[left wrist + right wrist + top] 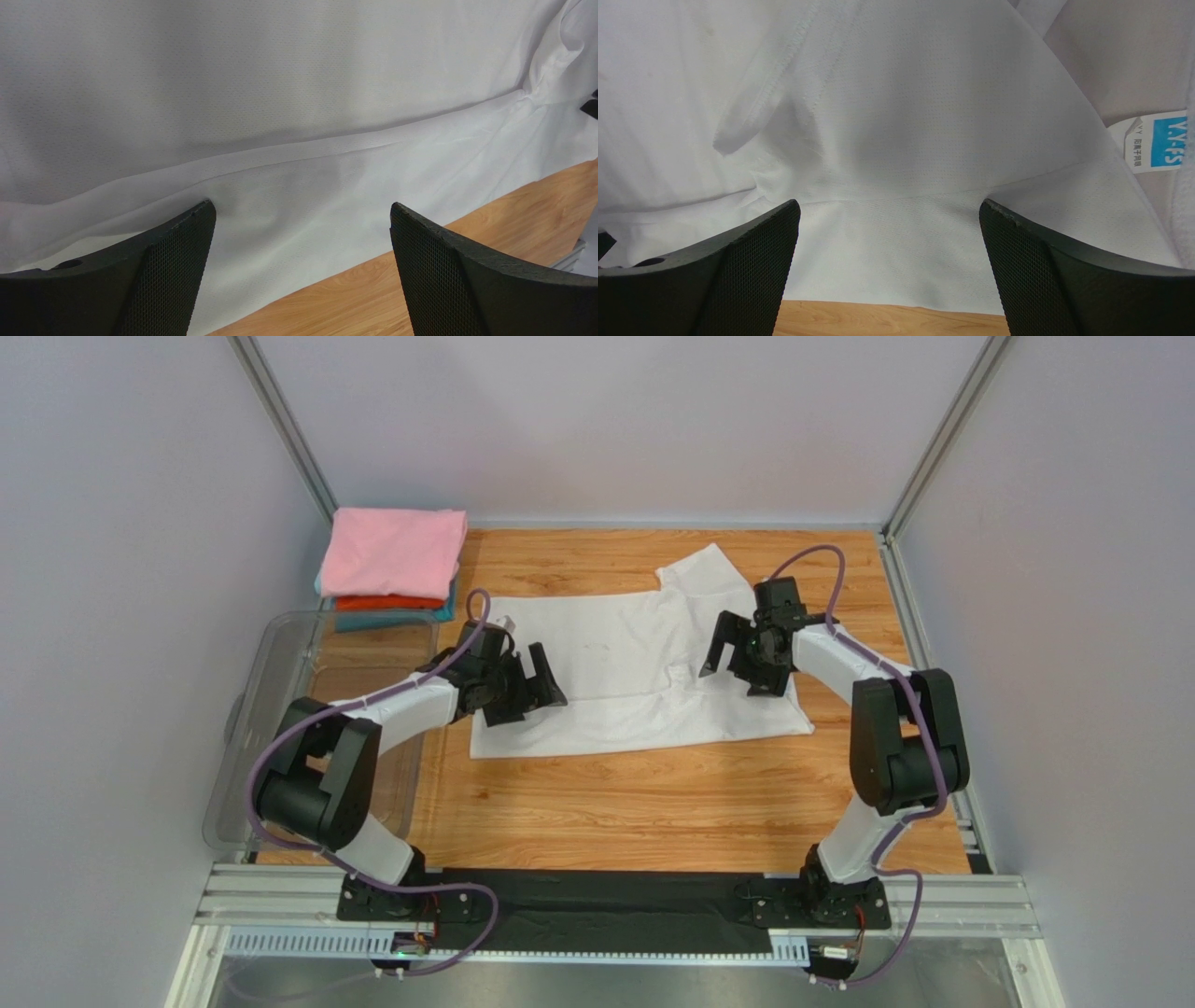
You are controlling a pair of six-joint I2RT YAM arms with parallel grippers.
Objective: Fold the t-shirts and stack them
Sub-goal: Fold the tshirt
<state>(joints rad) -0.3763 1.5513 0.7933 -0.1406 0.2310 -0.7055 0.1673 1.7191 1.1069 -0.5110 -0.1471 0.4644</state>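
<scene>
White tee (pixel 617 665) lies spread flat under and between both claws, a long fold crease just ahead of the left claw (pixel 523 686), blue neck label (pixel 1164 142) showing. Left claw jaws apart, empty. Right claw (pixel 739 654) the same. Pink-topped stack (pixel 393 553) beyond the left claw.

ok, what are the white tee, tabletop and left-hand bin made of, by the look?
Plain white short-sleeved t-shirt: fine pinhole knit, matte, probably synthetic; tiny dot texture shows in both wrist views.
Light-brown tabletop: wood or wood-look laminate; grain lines, low sheen.
Clear rectangular bin: rigid transparent plastic, glossy; the surface below shows through.
</scene>
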